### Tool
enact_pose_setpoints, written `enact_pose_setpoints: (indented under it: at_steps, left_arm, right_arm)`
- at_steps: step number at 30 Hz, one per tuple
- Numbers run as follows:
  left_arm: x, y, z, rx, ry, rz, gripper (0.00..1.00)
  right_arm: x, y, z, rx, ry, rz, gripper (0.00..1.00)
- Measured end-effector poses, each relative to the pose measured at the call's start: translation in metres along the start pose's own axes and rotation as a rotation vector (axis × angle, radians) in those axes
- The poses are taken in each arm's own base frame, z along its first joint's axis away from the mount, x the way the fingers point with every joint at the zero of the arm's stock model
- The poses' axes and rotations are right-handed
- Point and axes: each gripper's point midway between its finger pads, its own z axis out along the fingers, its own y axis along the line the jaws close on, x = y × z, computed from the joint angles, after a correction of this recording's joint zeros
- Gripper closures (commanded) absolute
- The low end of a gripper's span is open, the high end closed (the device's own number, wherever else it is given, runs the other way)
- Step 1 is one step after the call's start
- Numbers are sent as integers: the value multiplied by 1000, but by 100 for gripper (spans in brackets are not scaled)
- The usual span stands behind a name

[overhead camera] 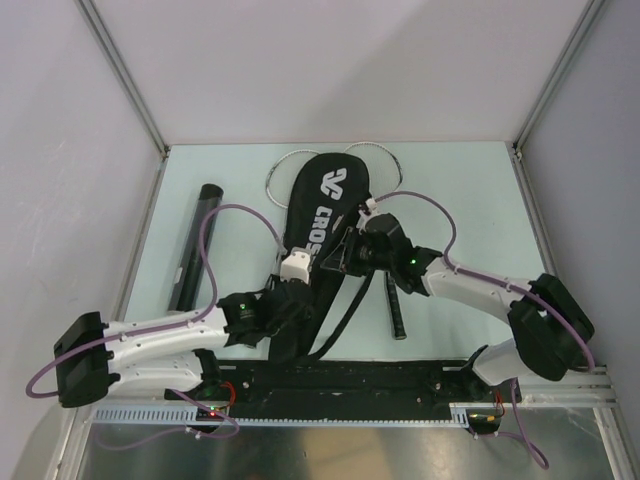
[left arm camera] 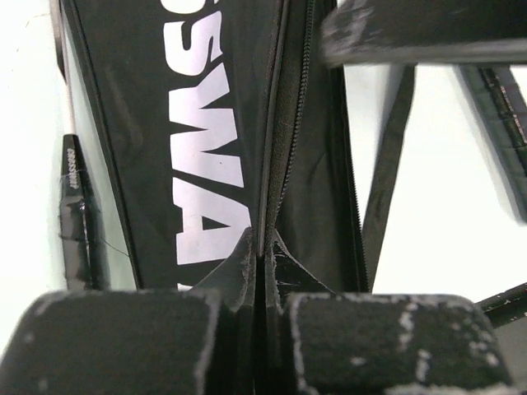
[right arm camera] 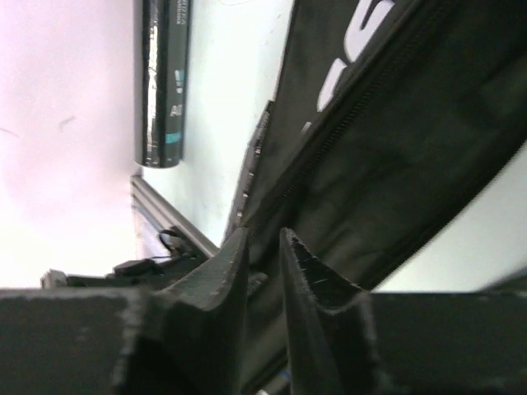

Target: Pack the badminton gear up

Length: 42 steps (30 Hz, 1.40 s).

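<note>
Black racket bag [overhead camera: 318, 200] zip edge pinched in left gripper [left arm camera: 262, 257]; right gripper [right arm camera: 265, 247] slightly parted over it.

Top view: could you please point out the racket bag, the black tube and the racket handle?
racket bag [overhead camera: 322, 200], top view, printed upper panel.
black tube [overhead camera: 195, 245], top view, mid-length.
racket handle [overhead camera: 396, 315], top view, lower grip.

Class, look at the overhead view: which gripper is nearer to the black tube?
Left. The left gripper grips the racket bag near its narrow end, just right of the tube; the right gripper is farther right, across the bag.
</note>
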Motion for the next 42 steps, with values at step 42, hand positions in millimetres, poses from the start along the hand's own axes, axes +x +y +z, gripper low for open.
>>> enact_pose_setpoints:
  at_steps: [42]
  left_arm:
    - [-48,30,-44,18,-99,-301,100]
  right_arm:
    - [-106,-212,-5,657,-138,-207,57]
